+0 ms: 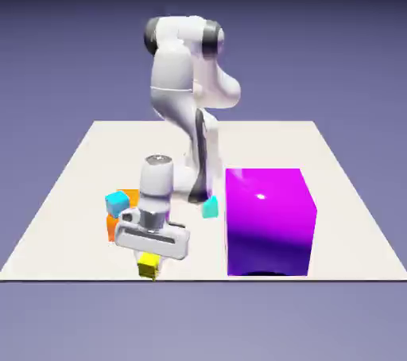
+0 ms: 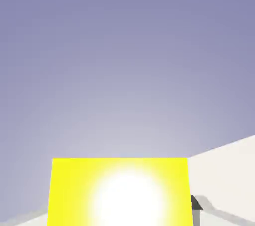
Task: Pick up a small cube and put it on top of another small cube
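1. Bright-yellow cube (image 1: 149,265) is sitting directly below the hand, by the table's near edge (image 1: 191,280).
2. Gripper (image 1: 149,257) is closing snugly on it, presumably securing it for lifting and stacking.
3. Cube's faces are lying square to the hand, slightly turned in the exterior view; no long axis is showing.

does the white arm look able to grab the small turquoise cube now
Probably not: the end effector looks closed on the small bright-yellow cube, leaving no room for the turquoise cube.
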`<state>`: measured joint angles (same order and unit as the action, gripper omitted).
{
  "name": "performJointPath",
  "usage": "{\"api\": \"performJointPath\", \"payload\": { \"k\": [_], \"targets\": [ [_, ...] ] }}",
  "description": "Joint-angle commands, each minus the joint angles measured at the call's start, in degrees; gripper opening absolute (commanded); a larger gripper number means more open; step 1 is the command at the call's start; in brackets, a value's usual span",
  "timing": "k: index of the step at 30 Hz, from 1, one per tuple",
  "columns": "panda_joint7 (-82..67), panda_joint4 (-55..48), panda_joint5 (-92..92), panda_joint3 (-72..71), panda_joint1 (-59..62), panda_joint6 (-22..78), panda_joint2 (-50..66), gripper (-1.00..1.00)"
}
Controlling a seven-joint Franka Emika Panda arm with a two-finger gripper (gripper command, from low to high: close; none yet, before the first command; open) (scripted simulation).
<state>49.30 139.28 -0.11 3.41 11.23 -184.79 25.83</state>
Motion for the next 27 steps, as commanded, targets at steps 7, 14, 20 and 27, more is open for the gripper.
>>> {"api": "performJointPath", "payload": {
  "k": [7, 14, 20, 27],
  "targets": [
    [1.13, 7.63, -1.67, 0.24, 5.13, 6.91, -14.53, -1.0],
    [2.87, 15.22, -4.17, -0.07, 13.25, 13.86, -29.07, -1.0],
    [4.37, 21.73, -6.31, -0.33, 20.21, 19.82, -41.53, -1.0],
    [7.78, 21.26, -10.62, 1.04, 20.87, 11.6, -32.87, -1.0]
  ]
}}
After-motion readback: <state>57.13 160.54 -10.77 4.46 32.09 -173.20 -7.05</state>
